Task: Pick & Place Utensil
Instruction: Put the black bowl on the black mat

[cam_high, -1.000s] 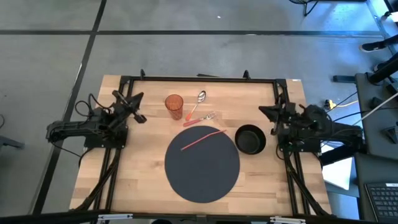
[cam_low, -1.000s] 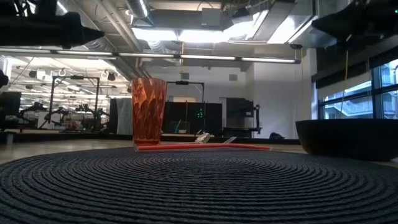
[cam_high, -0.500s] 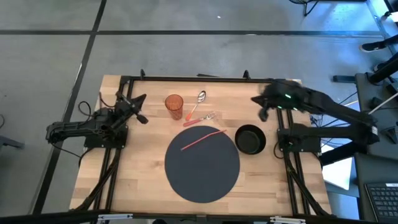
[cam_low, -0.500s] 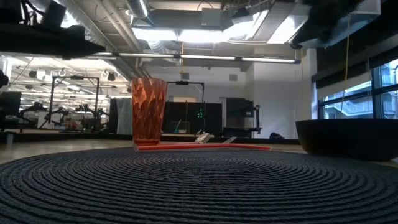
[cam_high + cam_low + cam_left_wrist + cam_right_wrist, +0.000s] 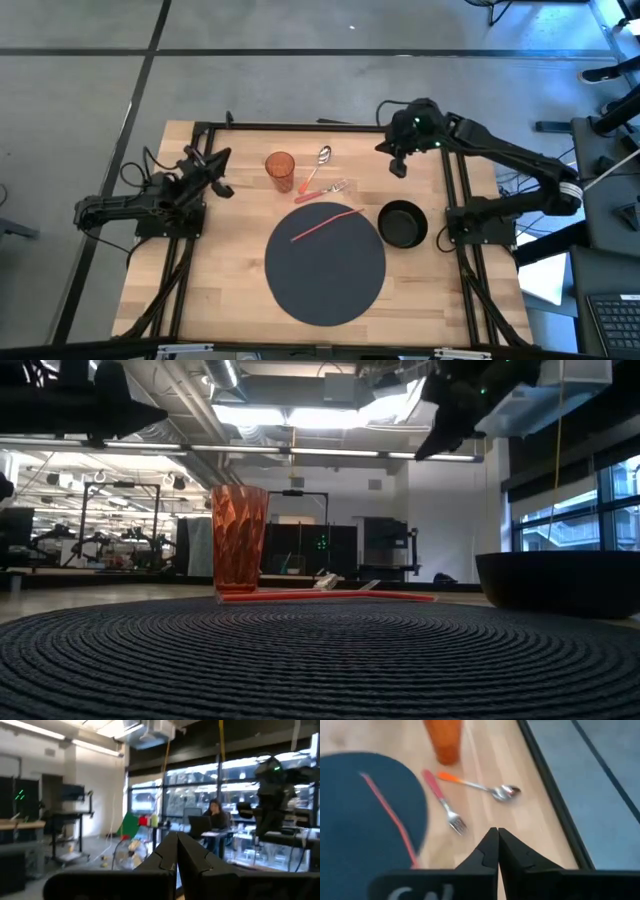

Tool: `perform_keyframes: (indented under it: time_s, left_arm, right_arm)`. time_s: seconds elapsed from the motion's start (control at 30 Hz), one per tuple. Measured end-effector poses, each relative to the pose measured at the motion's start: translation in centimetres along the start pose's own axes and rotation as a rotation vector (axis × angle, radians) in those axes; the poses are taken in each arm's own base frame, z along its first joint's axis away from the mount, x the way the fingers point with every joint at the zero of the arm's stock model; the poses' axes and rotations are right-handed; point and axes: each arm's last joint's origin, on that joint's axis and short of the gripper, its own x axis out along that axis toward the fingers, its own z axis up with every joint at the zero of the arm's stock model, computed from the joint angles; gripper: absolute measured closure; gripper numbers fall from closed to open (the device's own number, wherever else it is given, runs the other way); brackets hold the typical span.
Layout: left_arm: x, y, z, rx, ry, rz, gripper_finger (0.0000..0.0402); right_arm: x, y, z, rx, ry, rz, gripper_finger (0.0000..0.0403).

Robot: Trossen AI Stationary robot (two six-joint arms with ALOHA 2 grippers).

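Observation:
A spoon (image 5: 321,158) with an orange handle and a fork (image 5: 323,191) with a red handle lie flat on the wood near the far edge, beside an upright orange cup (image 5: 281,171). In the right wrist view the spoon (image 5: 487,788) and fork (image 5: 444,801) lie ahead of the fingers. A thin red stick (image 5: 325,222) lies across the far part of the round dark mat (image 5: 325,275). My right gripper (image 5: 398,166) hovers shut above the table's far right part, right of the utensils. My left gripper (image 5: 222,187) waits shut at the left side.
A black bowl (image 5: 402,223) stands right of the mat, below the right arm's reach. The black frame rail (image 5: 320,127) runs along the far edge. In the low view the cup (image 5: 240,538) and bowl (image 5: 556,583) stand behind the mat. A person (image 5: 215,812) sits far off in the room.
My right arm has moved from its place at the table's right edge and swung toward the far edge and leftward, bringing its shut gripper nearer the spoon and fork. The utensils, cup, stick and bowl have stayed put.

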Motion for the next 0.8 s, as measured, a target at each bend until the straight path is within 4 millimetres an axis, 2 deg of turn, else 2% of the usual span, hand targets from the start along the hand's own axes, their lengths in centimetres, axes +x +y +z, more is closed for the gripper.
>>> perform_keyframes:
  time_s: [0.23,0.4,0.53,0.63,0.8]
  left_arm:
    - [0.0,0.0,-1.0,0.004,0.091,0.039,0.0400]
    - [-0.1,-0.2,-1.4,0.019,0.121,-0.009,0.0400]
    - [-0.1,-0.3,-1.7,0.037,0.153,-0.042,0.0400]
    - [-0.2,-0.3,-2.1,0.045,0.181,-0.063,0.0400]
    - [-0.2,-0.4,-2.2,0.002,0.193,-0.081,0.0400]
  right_arm:
    - [1.2,-0.3,0.1,0.020,0.014,-0.017,0.0393]
    - [2.6,-0.9,1.0,0.068,0.135,0.020,0.0398]
    - [3.1,-1.4,1.7,-0.005,0.220,0.061,0.0397]
    - [2.6,-2.3,1.6,-0.025,0.195,0.089,0.0394]
    - [0.4,-4.4,0.5,0.063,0.179,0.094,0.0399]
